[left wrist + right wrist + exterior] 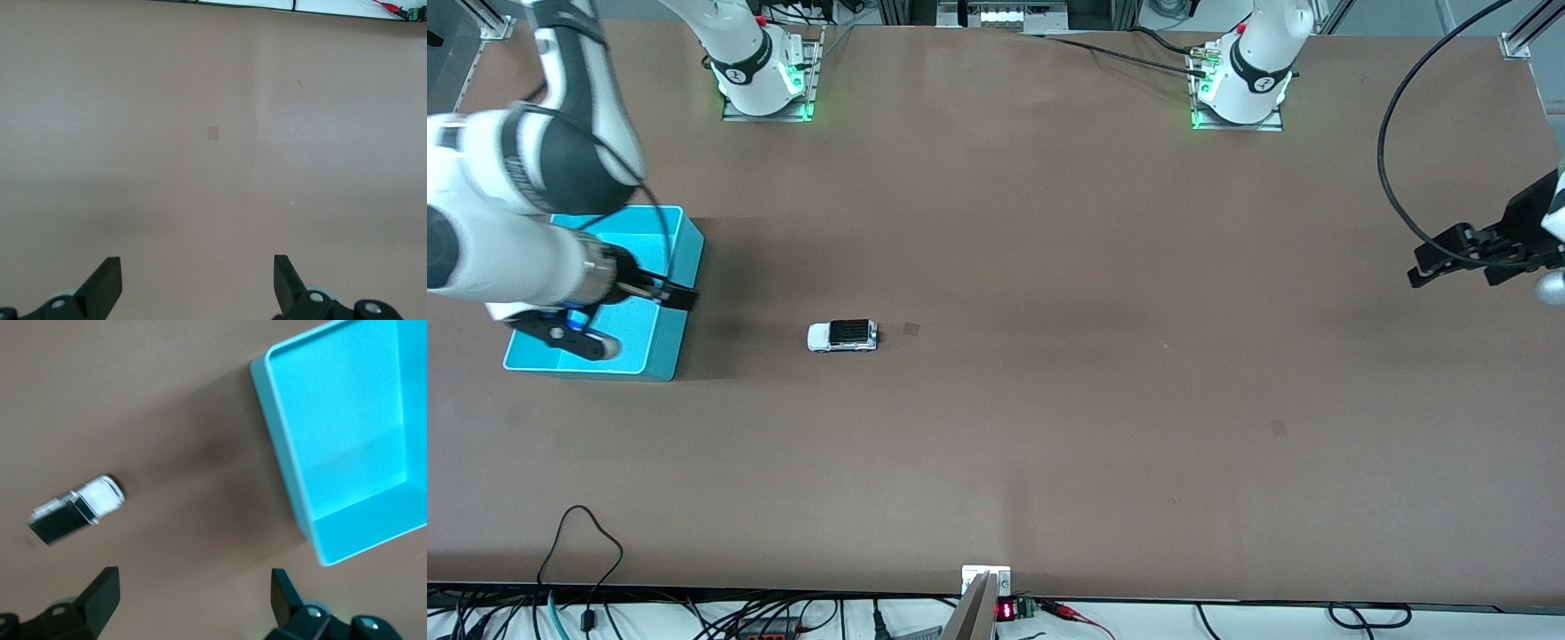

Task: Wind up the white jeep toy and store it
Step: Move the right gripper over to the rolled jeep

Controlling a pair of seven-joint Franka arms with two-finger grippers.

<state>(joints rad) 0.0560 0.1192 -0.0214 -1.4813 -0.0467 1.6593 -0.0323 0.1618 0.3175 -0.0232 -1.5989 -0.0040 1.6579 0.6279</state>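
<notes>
The white jeep toy (842,335) is a small white car with a black roof, standing on the brown table toward the right arm's end. It also shows in the right wrist view as the white jeep toy (77,509), apart from the fingers. My right gripper (671,296) hangs open over the edge of the turquoise bin (680,342), on the side that faces the toy. Seen from its wrist, the right gripper (195,587) has nothing between its fingers. My left gripper (1458,265) waits open in the air at the left arm's end of the table. Below the left gripper (198,273) lies only bare table.
The turquoise bin (283,460) shows no contents in the part I see. Cables and a small red display (1006,611) run along the table edge nearest the front camera. A black cable (1392,178) loops above the left gripper.
</notes>
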